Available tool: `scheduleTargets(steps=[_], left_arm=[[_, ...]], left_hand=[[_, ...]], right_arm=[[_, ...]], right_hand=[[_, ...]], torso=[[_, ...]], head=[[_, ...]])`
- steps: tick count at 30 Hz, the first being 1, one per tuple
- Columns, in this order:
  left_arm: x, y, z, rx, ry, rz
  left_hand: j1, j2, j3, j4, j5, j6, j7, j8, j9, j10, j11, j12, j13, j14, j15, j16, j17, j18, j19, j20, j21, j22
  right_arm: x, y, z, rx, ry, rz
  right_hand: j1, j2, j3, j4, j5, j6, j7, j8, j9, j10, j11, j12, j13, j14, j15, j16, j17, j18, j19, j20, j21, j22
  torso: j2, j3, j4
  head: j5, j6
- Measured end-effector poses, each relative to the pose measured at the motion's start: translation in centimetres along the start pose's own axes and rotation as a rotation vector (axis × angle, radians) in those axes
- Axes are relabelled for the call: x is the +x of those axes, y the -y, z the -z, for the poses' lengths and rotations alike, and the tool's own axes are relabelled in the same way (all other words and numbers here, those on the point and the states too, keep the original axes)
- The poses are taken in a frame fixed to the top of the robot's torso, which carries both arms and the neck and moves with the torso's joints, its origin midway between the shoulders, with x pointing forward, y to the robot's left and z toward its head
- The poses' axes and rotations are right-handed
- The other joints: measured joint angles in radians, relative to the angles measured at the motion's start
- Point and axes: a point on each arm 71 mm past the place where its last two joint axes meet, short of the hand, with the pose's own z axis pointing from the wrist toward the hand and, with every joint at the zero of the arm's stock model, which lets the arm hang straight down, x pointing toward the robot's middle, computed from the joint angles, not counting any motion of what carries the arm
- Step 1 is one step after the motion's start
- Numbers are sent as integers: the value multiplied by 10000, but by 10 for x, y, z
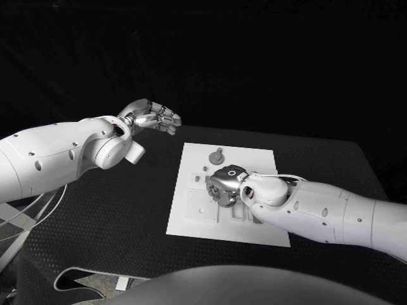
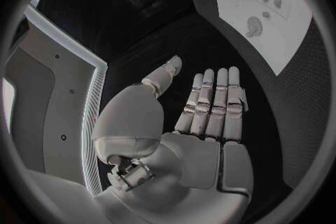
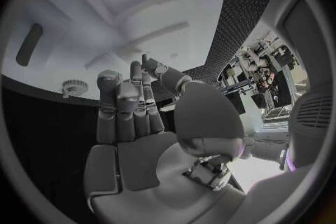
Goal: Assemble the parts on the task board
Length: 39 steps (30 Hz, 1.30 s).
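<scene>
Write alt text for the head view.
The robot's right hand hovers low over the white task board on a black table, apparently holding something. Its left hand is raised beyond the board's far left corner, empty.

A flat white rectangular task board (image 1: 187,219) is seen on a black table (image 1: 103,210) that's covered in a fine dotted texture. Small grey parts (image 1: 216,156) are spotted on the board. Both arms are clad in white, with the left hand (image 1: 155,117) and right hand (image 1: 224,185) finished in shiny silver metal.
</scene>
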Motion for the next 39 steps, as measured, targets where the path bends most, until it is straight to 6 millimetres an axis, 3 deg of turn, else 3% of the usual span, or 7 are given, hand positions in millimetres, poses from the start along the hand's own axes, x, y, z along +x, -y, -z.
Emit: scheduleTargets(steps=[39], left_arm=[[1,0,-1,4,-8,-15]], left_hand=[[0,0,0,0,0,-63,10,-1,-7,35,-37,2,-17,0,0,1,10,-90,0,0,0,-2]], right_arm=[[8,-4,-6,-1,8,36]], right_hand=[[11,11,-19,-17,49,-1,1,0,15,1,1,12,-1,0,0,-40,6,-1,1,-36,0,0]], torso=[[0,2,-6]], head=[[73,0]])
